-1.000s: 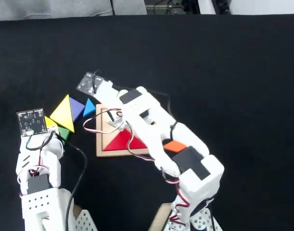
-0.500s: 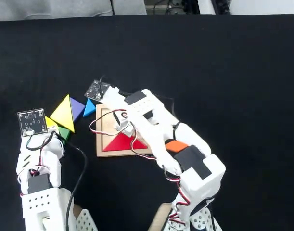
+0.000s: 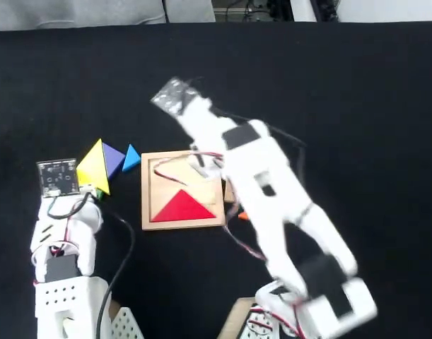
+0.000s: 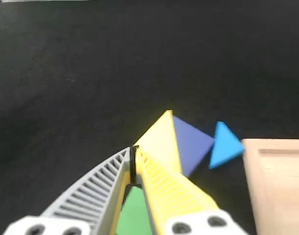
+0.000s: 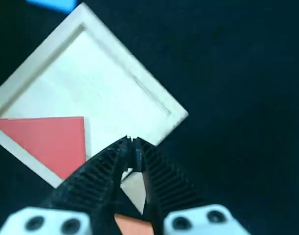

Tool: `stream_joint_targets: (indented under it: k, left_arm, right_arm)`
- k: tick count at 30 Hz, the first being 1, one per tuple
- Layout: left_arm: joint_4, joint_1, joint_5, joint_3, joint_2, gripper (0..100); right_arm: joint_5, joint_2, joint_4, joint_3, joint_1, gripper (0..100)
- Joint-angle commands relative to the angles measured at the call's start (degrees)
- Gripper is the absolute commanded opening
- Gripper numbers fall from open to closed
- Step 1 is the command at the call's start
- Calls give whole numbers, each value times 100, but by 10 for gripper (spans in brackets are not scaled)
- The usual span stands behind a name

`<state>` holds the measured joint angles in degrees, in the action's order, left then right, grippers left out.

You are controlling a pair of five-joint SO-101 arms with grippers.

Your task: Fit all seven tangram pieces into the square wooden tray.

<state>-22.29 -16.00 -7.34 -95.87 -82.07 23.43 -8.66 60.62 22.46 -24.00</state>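
Observation:
The square wooden tray (image 3: 148,189) lies mid-table with a red triangle (image 3: 182,207) in its near half. Left of it lie a yellow triangle (image 3: 95,164), a purple piece (image 3: 114,158) and a blue triangle (image 3: 131,157). My left gripper (image 4: 133,150) is shut, its tips at the yellow triangle's (image 4: 161,139) near edge, with a green piece (image 4: 134,210) showing beneath the fingers. My right gripper (image 5: 131,142) is shut, hovering over the tray's (image 5: 90,73) right rim. A tan piece (image 5: 134,188) and an orange piece (image 5: 127,223) lie just outside that rim.
The right arm (image 3: 261,176) stretches from the near right diagonally across the tray's right side and hides part of it. The left arm's base (image 3: 60,296) stands near left. Black cloth covers the table, bare at the far side and right.
The right arm has swung away from the blue triangle, rightward and farther out, uncovering most of the tray. The left arm has shifted slightly right.

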Motion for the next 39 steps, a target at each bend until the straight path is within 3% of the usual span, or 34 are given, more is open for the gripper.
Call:
stream_joint_targets:
  k: [1, 6, 11, 19, 34, 39]
  left_arm:
    - [114, 251, 9, 84, 0, 30]
    - [-35, -75, -281, 66, 0, 30]
    - [-923, -567, -431, 673, 26, 30]
    - [-2567, 4, -756, 2659, 360, 30]
    - [-3947, -13, -791, 6870, 6681, 45]
    - [-3982, -171, -387, 7503, 8053, 299]
  right_arm:
    - [-211, -1604, -475, 1226, 158, 11]
    - [-185, -2448, -1670, 2879, 246, 11]
    - [-229, -2325, -1846, 3204, 1011, 11]
    - [-651, -1587, -3578, 3969, 1407, 11]
    - [-651, -1446, -3824, 4031, 1415, 11]
    - [-651, -1446, -3824, 4031, 1415, 11]
